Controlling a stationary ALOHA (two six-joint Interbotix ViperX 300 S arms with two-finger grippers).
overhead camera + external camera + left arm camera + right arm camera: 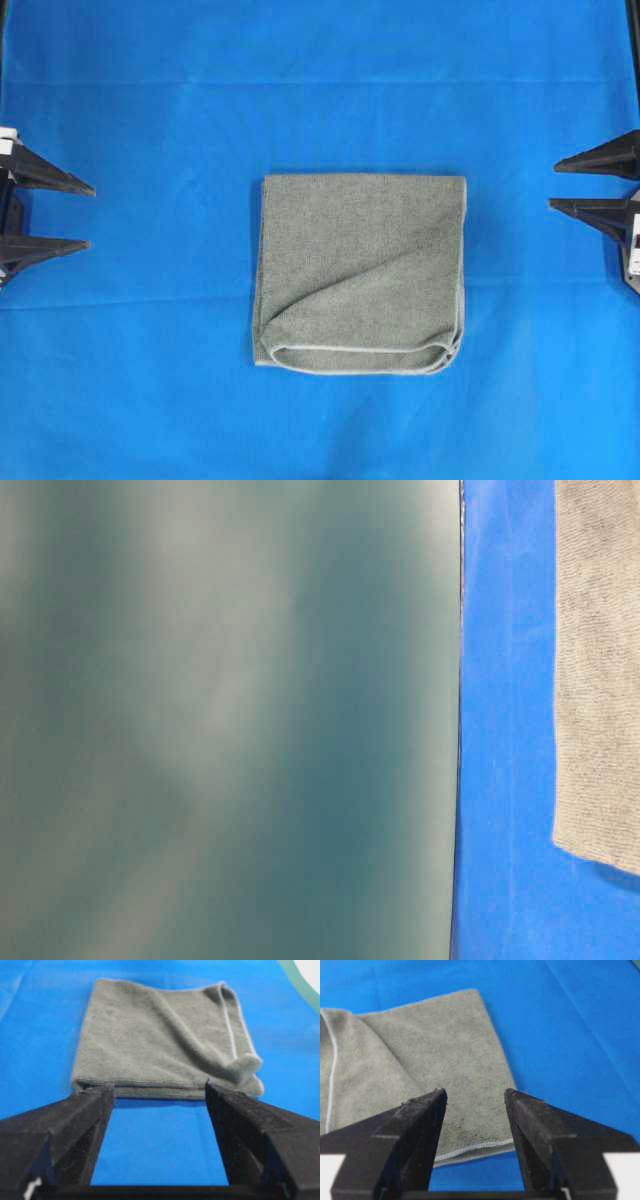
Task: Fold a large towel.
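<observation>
Robot lab bench (blue sheet [320, 60] covering it).

A bright blue sheet [150, 380] covers the whole surface. A blurry grey-green panel [220, 720] fills the table-level view.

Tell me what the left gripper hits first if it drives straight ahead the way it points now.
Probably the towel: the open left gripper points at its near folded edge, with only bare blue sheet between. It might skim over, since its height is unclear.

Folded towel [360, 272] is the sole obstacle, centred on blue sheet [150, 400]. Bare sheet all round it. Left gripper [88, 216] and right gripper [552, 184], jaws apart, sit at opp. edges, well clear of towel.
</observation>
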